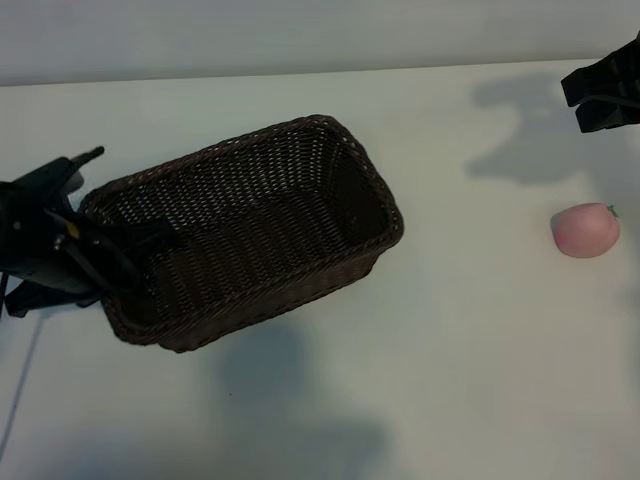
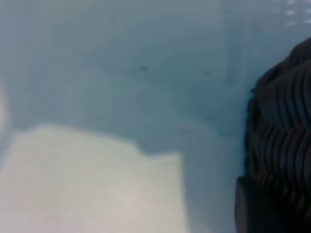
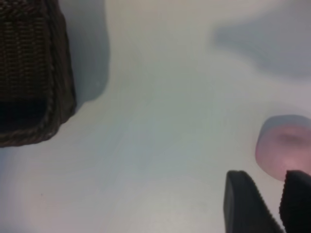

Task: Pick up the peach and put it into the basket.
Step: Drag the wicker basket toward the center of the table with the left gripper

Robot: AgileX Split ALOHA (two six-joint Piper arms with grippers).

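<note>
Wicker fills the right edge of my left wrist view: the left gripper (image 1: 130, 255) sits at the basket (image 1: 250, 225) end farthest from the peach (image 1: 586, 230), its jaws clamped on the woven rim there. I judge that arm is bracing the basket. Well away from the basket, the peach lies on the bare table (image 1: 450, 350), untouched. Near the peach hangs my right gripper (image 3: 272, 199), jaws partly parted and holding nothing. Picking is not yet begun; next I must lower those jaws around the peach.
</note>
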